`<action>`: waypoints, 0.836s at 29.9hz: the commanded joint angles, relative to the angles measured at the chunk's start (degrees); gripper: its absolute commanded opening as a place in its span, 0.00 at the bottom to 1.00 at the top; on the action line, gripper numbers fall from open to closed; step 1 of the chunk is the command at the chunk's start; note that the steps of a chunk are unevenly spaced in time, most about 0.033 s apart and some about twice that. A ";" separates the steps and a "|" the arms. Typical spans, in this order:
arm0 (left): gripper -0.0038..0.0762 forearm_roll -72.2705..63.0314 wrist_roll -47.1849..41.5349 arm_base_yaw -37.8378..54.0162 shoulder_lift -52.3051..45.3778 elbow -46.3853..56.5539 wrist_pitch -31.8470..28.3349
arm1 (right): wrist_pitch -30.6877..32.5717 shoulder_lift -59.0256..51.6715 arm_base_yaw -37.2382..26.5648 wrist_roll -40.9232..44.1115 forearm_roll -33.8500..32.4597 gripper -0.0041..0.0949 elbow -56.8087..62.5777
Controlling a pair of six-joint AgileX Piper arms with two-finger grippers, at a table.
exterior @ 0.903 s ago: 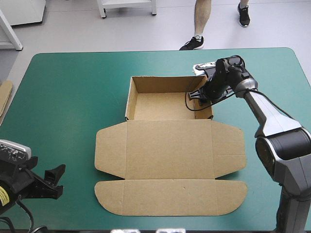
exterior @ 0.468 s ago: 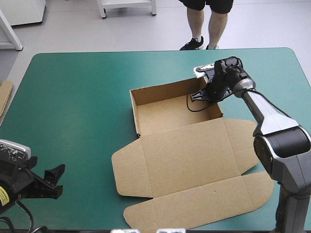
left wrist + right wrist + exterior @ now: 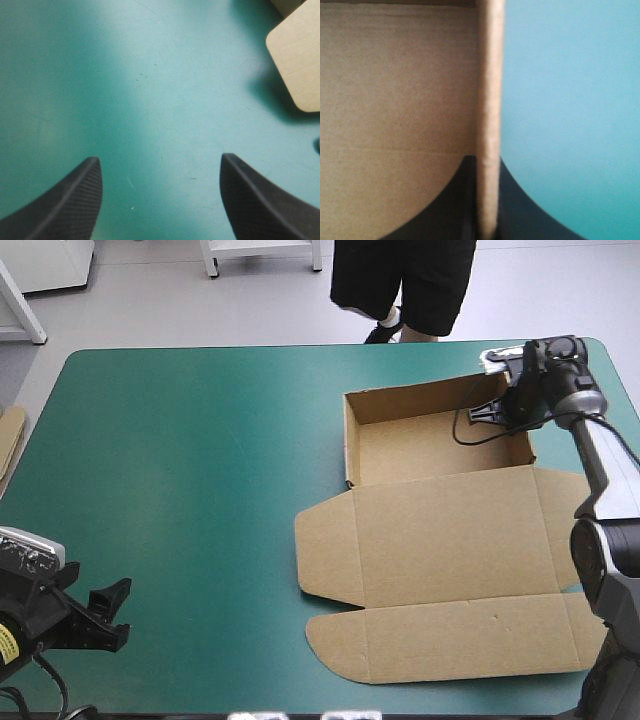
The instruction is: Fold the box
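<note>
Found the box (image 3: 440, 540) on the right half of the tabletop (image 3: 180, 460), as an open tray with walls raised toward the far edge and the lid (image 3: 455, 635) flat toward the near edge. Located the right tool (image 3: 508, 405) at the tray's far right corner, clenched on a wall (image 3: 489, 90) of the box. In the right wrist view, saw 1 black finger (image 3: 462, 200) inside the tray against the brown inner face and the other outside over the teal-green cover, with the board's edge upright between the 2 and no visible gap. Located the left tool (image 3: 100, 612) at the near left corner of the tabletop, well apart from the box and grasping nothing. Confirmed from the left wrist view 2 fingers spread wide over bare cover. Noted, ahead of the left tool and off to 1 side, a rounded corner of a lid flap (image 3: 295, 65) with a shadow on the cover, not touching the tool. Noted an edge of spare board (image 3: 10, 445) at the left edge of the tabletop.
</note>
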 commanded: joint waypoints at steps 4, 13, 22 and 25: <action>0.64 0.97 0.02 -0.37 0.41 -1.21 2.17 | -0.96 -4.38 -8.95 -2.53 -1.09 0.03 -1.67; 0.64 0.87 0.22 -0.37 0.41 -1.21 2.17 | -5.14 -3.90 -21.44 -4.55 -1.09 0.03 -1.45; 0.64 0.87 0.22 -0.37 0.41 -1.21 2.41 | -6.68 1.19 -27.31 -4.96 -1.10 0.03 1.36; 0.64 0.87 0.22 -0.37 0.41 -1.21 2.41 | -7.07 2.85 -27.31 -4.96 -1.36 0.03 1.74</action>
